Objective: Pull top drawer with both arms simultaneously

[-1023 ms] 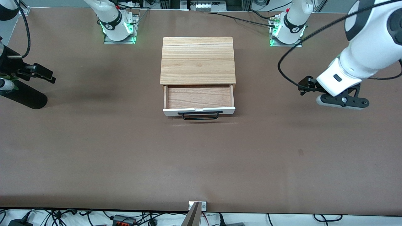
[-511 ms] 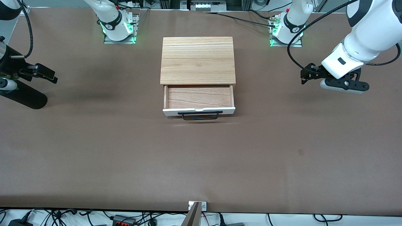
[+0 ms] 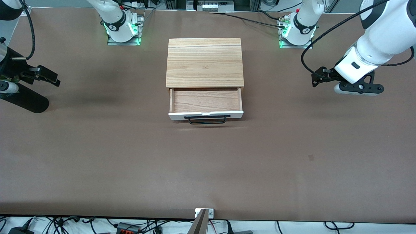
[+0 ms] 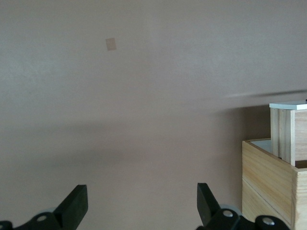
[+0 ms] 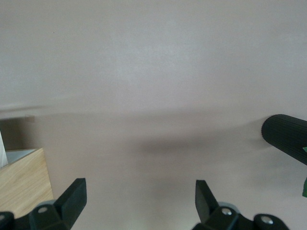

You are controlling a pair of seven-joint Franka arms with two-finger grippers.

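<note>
The top drawer (image 3: pixel 205 100) stands pulled out of the wooden cabinet (image 3: pixel 204 61), toward the front camera. Its light wood inside shows, and its white front with the black bar handle (image 3: pixel 207 119) is at the near end. My left gripper (image 3: pixel 357 88) hangs over bare table toward the left arm's end, well apart from the cabinet. It is open and empty (image 4: pixel 141 206), with the drawer's side (image 4: pixel 287 134) showing in its wrist view. My right gripper (image 3: pixel 5 87) hangs at the right arm's end, partly cut off by the picture's edge. It too is open and empty (image 5: pixel 139 201).
A black ribbed cylinder (image 3: pixel 24 99) lies on the brown table (image 3: pixel 208 169) under the right arm and shows in the right wrist view (image 5: pixel 285 136). Both arm bases (image 3: pixel 122 29) (image 3: pixel 297 31) stand by the table's edge farthest from the front camera.
The left arm has swung its gripper away from the front camera, toward its base. The right gripper has barely shifted. The drawer has stayed as it was.
</note>
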